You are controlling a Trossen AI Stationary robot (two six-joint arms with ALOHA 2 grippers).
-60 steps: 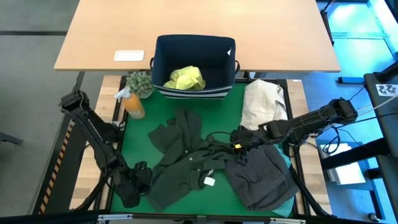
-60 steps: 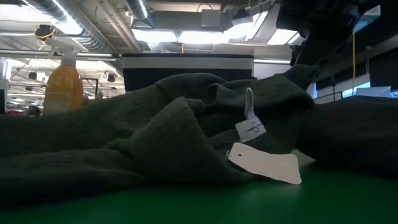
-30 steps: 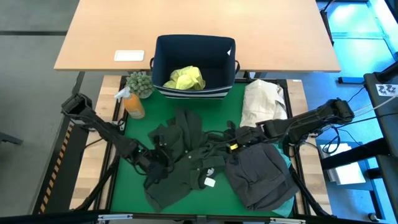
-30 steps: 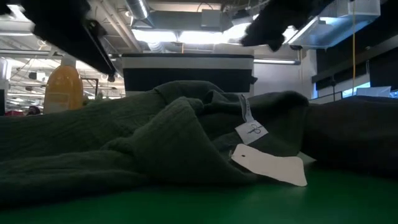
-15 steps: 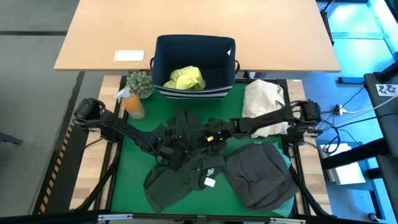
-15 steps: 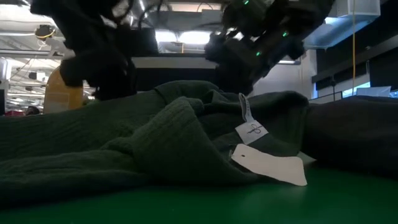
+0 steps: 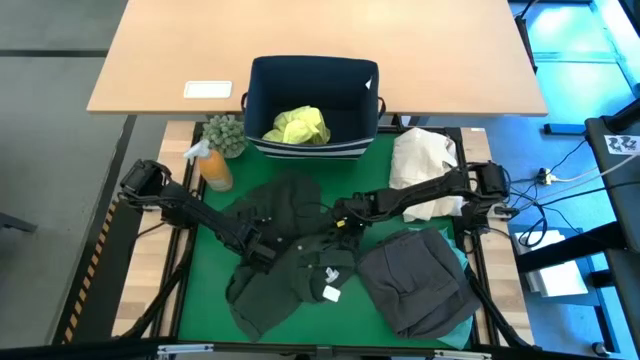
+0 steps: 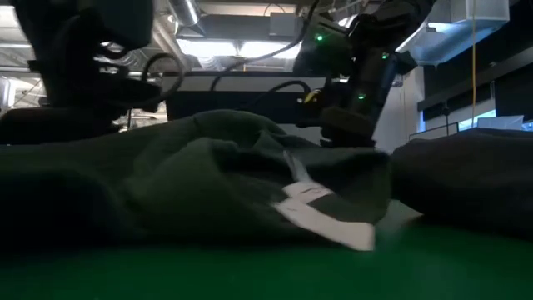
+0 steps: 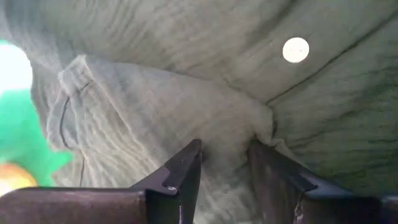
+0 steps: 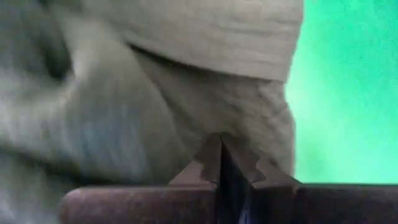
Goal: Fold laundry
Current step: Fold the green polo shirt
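The dark olive garment [image 7: 285, 255] lies crumpled at the centre of the green worktop [image 7: 205, 300], its white tag [image 7: 330, 294] facing up. The left end effector [image 7: 262, 250] sits at the garment's left side with fingers [image 9: 180, 177] parted over a fold of the cloth. The right end effector [image 7: 343, 213] sits at the garment's upper right edge — fingers pressed together, pinching cloth. A charcoal grey garment [image 7: 415, 280] lies just right of the olive one. A yellow-green shirt [image 7: 297, 126] rests inside the navy bin [image 7: 312, 148], beyond the mat.
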